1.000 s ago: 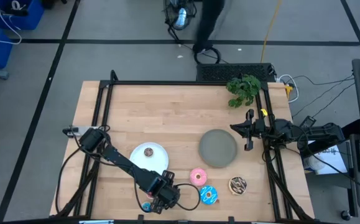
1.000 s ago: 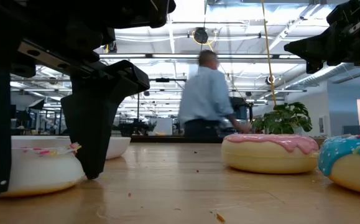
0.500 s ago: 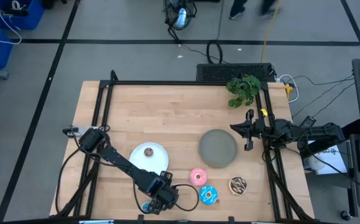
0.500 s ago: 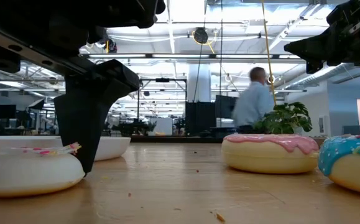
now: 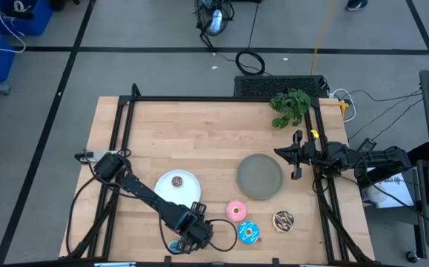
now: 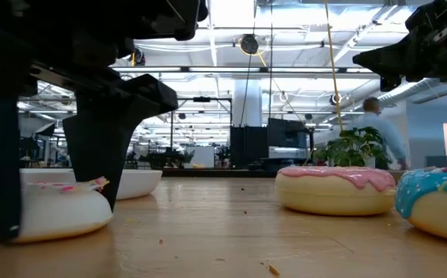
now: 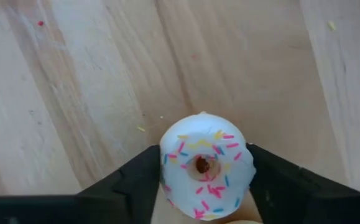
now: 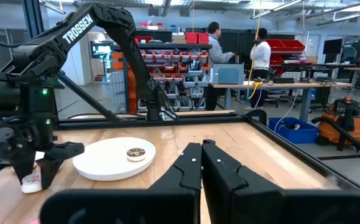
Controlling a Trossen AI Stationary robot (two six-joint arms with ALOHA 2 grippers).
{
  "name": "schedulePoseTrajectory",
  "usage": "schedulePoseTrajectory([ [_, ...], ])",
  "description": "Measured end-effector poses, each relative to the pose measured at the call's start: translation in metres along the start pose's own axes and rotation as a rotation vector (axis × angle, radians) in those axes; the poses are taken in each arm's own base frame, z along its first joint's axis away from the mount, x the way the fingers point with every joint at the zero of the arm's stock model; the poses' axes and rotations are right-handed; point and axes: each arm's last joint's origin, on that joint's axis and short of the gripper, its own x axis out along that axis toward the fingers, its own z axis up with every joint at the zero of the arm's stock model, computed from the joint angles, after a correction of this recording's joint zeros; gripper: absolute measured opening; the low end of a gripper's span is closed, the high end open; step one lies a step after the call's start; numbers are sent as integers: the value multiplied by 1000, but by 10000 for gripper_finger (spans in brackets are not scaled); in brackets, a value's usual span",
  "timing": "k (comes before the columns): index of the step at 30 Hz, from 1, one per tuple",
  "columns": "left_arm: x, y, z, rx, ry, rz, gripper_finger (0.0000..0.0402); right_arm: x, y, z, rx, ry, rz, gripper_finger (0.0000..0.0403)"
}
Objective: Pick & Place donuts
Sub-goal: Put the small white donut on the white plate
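My left gripper (image 5: 182,239) is down at the table's near edge, closing on a tiny white donut with sprinkles (image 7: 206,171). A tiny blue donut (image 5: 174,245) lies beside it. A tiny brown donut (image 5: 176,180) lies on the white plate (image 5: 188,191). The pink donut (image 5: 236,211), the blue sprinkled donut (image 5: 249,233) and the brown drizzled donut (image 5: 283,220) lie on the table to the right. The grey plate (image 5: 259,176) is bare. My right gripper (image 5: 297,157) waits shut at the table's right edge. The tiny red donut is hidden. My left gripper has the white donut's outer rim (image 7: 167,167) between its two fingers (image 7: 143,180), one on each opposite side. The fingers come from above, pointing down. The donut lies flat, hole up, its underside on the table (image 6: 61,220).
A green plant (image 5: 290,105) stands at the table's far right corner. A black frame (image 5: 125,126) runs along the table's left, far and right edges. Bare wood lies across the far half. People stand in the room beyond the table.
My left gripper has shifted a little about the white donut, which stays on the table. A person has walked across the room behind the table.
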Motion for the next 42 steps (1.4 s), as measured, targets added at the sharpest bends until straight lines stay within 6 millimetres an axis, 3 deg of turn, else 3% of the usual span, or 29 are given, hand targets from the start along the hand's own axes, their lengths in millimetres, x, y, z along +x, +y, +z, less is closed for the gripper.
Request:
schedulePoseTrajectory([
  [4,-7,0,4,1,-4,8,185,0,0,0,0,0,0,0],
  [8,-22,-2,8,5,-16,8,177,0,0,0,0,0,0,0],
  [16,-85,2,11,3,-75,60,206,0,0,0,0,1,0,0],
  [20,-128,4,7,-11,-172,61,215,0,0,0,0,3,0,0],
  [27,-189,11,-11,-116,-301,46,199,0,0,0,0,3,0,0],
  [36,-215,18,-40,-169,-225,121,155,0,0,0,0,2,0,0],
  [42,-225,22,-54,-245,-174,151,172,0,0,0,0,1,0,0],
])
